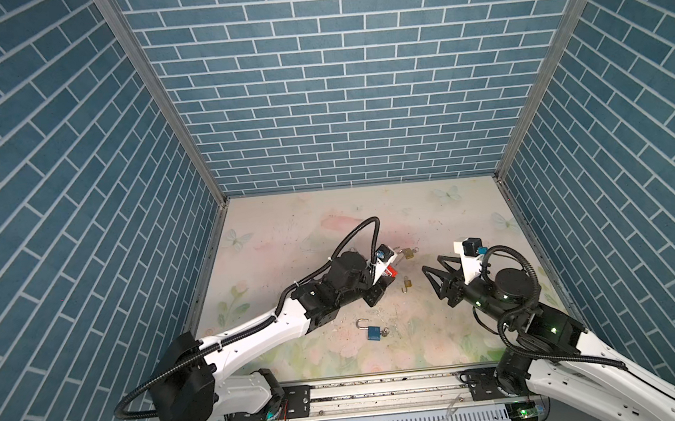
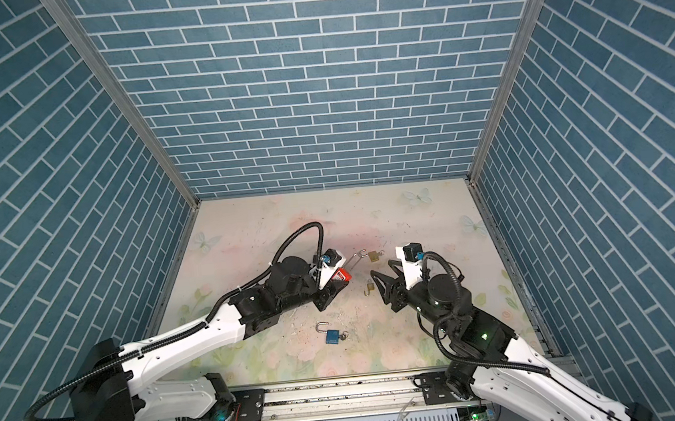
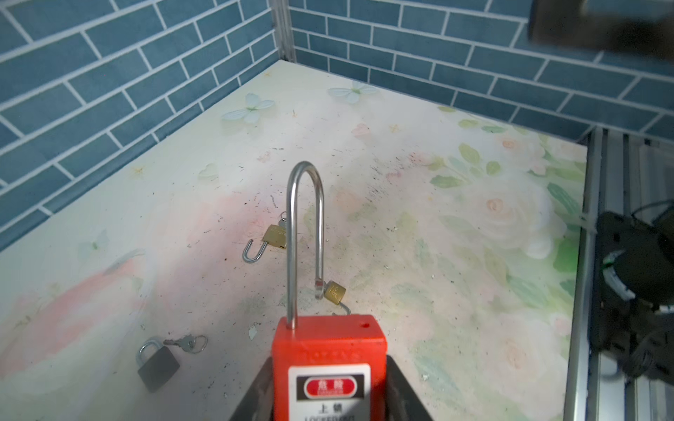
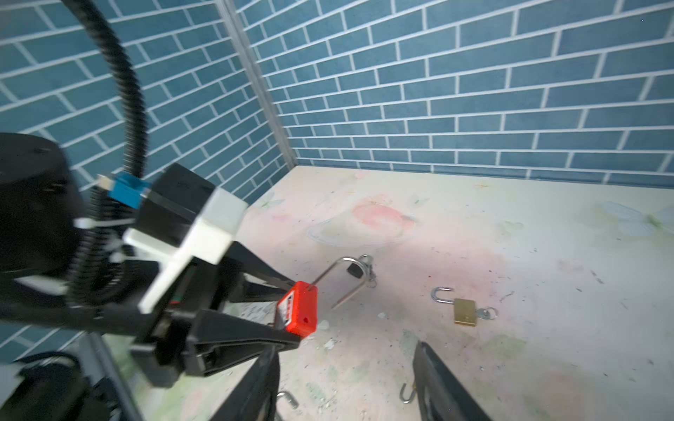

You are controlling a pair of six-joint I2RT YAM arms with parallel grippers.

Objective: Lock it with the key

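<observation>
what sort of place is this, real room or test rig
Probably a robot test cell: brick-print wall panels, a floral tabletop strewn with padlocks, and two arms mounted on a front rail.

Red padlock (image 3: 329,346), left wrist view: I read a white label (image 3: 330,392) on its face. It shows "危险" in a red oval on black, "上锁" beneath, then "LOCKED…", half cut off. Embossing above the label is illegible.
</observation>
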